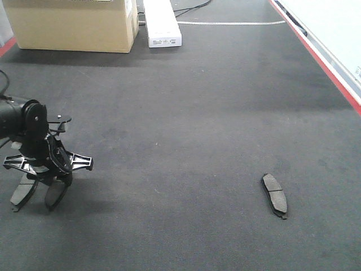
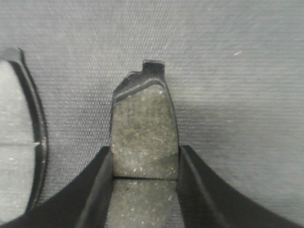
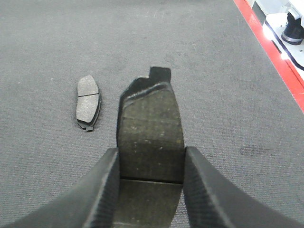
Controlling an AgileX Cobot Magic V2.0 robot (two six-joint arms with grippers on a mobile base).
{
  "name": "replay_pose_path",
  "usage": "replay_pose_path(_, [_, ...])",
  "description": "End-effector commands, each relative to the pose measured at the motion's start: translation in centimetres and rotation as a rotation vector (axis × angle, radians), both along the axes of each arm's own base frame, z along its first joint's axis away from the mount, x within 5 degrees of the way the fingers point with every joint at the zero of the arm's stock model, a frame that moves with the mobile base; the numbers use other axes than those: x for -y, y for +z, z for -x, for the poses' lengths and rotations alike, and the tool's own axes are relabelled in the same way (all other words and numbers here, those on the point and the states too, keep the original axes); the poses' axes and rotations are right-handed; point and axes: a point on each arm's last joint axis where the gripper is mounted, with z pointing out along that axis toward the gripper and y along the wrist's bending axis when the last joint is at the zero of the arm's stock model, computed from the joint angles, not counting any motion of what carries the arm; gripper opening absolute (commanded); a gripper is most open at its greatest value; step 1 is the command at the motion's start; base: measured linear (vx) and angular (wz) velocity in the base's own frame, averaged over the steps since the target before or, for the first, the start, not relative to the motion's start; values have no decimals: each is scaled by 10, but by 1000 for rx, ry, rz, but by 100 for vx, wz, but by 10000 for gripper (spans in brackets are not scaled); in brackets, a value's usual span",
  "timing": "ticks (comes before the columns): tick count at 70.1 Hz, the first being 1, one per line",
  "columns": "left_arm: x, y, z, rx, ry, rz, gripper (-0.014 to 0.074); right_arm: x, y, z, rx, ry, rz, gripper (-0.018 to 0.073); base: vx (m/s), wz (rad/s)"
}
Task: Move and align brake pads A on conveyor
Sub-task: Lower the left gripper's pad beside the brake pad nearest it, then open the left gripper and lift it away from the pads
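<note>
Left end effector (image 1: 35, 195) low over the conveyor (image 1: 186, 113), clamped on a brake pad (image 2: 144, 128); another pad (image 2: 19, 142) lies just left. Right end effector (image 3: 151, 190) clamped on its own pad (image 3: 151, 128). A loose pad (image 1: 274, 195) lies far right, long axis roughly front-to-back, nearer the right arm.

No lettering, brand, number or sign can be read anywhere in these views. The white carton (image 1: 162, 22) beyond the conveyor (image 1: 186, 113) carries a small dark printed line on its near end face, too small and blurred to make out, and the cardboard box (image 1: 73, 23) beside it shows a white label on its right side and dark print at the top of its front. The brake pads (image 3: 88, 101) bear only a thin cross groove, with no legible stamp on their faces in either wrist view.
</note>
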Motion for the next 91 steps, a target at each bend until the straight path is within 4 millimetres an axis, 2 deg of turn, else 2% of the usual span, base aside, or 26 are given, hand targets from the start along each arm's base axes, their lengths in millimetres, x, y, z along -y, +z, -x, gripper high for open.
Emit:
replay_pose_path(1, [1, 19, -5, 32, 9, 8, -6, 0, 16, -5, 103, 12, 25, -7, 0, 0])
replay_pose_path(26, [1, 17, -8, 38, 7, 9, 5, 0, 16, -5, 103, 12, 25, -7, 0, 0])
replay_pose_path(35, [1, 17, -7, 31, 7, 8, 48, 0, 16, -5, 103, 12, 25, -7, 0, 0])
replay_pose_path(47, [1, 16, -5, 9, -2, 2, 195, 0, 16, -5, 103, 12, 25, -7, 0, 0])
replay_pose_path(66, [1, 25, -6, -8, -35, -10, 607, 0, 16, -5, 103, 12, 25, -7, 0, 0])
replay_pose_path(71, [1, 33, -9, -10, -64, -16, 677, 0, 16, -5, 103, 12, 25, -7, 0, 0])
replay_pose_path(79, [2, 50, -13, 0, -95, -23, 722, 0, 16, -5, 103, 12, 25, -7, 0, 0])
replay_pose_path(91, [1, 82, -10, 79, -120, -20, 699, 0, 16, -5, 103, 12, 25, -7, 0, 0])
